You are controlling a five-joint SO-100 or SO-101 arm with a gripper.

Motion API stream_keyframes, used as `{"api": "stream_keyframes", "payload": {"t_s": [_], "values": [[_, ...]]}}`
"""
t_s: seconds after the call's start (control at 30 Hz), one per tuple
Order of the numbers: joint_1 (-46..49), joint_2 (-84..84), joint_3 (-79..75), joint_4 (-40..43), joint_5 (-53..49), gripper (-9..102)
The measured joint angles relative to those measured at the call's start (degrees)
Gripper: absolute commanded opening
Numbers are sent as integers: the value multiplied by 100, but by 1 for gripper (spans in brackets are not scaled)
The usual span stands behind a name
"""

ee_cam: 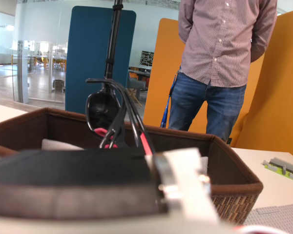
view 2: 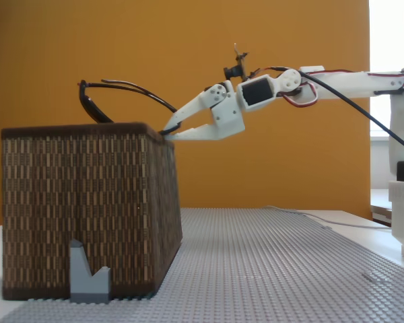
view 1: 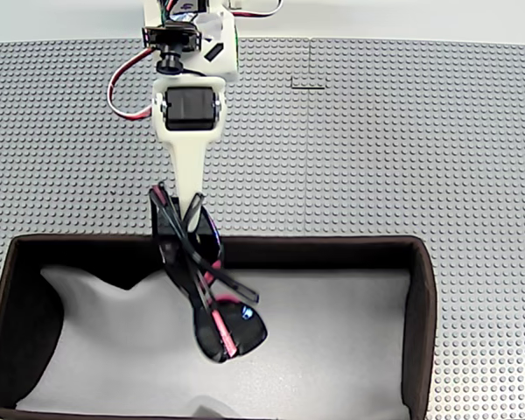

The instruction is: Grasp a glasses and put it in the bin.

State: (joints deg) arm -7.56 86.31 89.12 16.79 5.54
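Note:
The black sunglasses, the glasses (view 1: 230,331), hang over the bin's open top with their thin arms crossed and pink-red accents showing. My gripper (view 1: 180,226) is shut on the arms' ends just above the bin's near wall. From the side, the glasses (view 2: 93,102) are held above the rim of the brown woven bin (view 2: 87,208), with the gripper (view 2: 168,132) at its top right corner. The wrist view shows a dark lens (ee_cam: 102,109) beyond my white finger (ee_cam: 180,180), over the bin (ee_cam: 229,181). White foam (view 1: 332,341) lines the bin.
A grey studded baseplate (view 1: 376,149) covers the table. A small grey block (view 2: 87,272) stands against the bin's front side. A person (ee_cam: 219,58) stands behind the bin in the wrist view. A small green and grey brick piece (ee_cam: 282,168) lies on the table.

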Motion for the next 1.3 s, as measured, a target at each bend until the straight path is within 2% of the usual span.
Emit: {"api": "stream_keyframes", "payload": {"t_s": [0.1, 0.17, 0.2, 0.6, 0.87, 1.0, 1.17, 1.3], "values": [[18, -299, -220, 44, 0, 0], [18, -343, -246, 35, 0, 14], [18, -352, -229, 18, 0, 17], [97, 193, 299, -123, 114, 20], [158, 1951, 1063, -264, 9, 20], [264, 3138, 1468, 220, 35, 20], [281, 4878, 2637, 1248, 35, 20], [185, 5414, 3041, 1617, 35, 20]]}}
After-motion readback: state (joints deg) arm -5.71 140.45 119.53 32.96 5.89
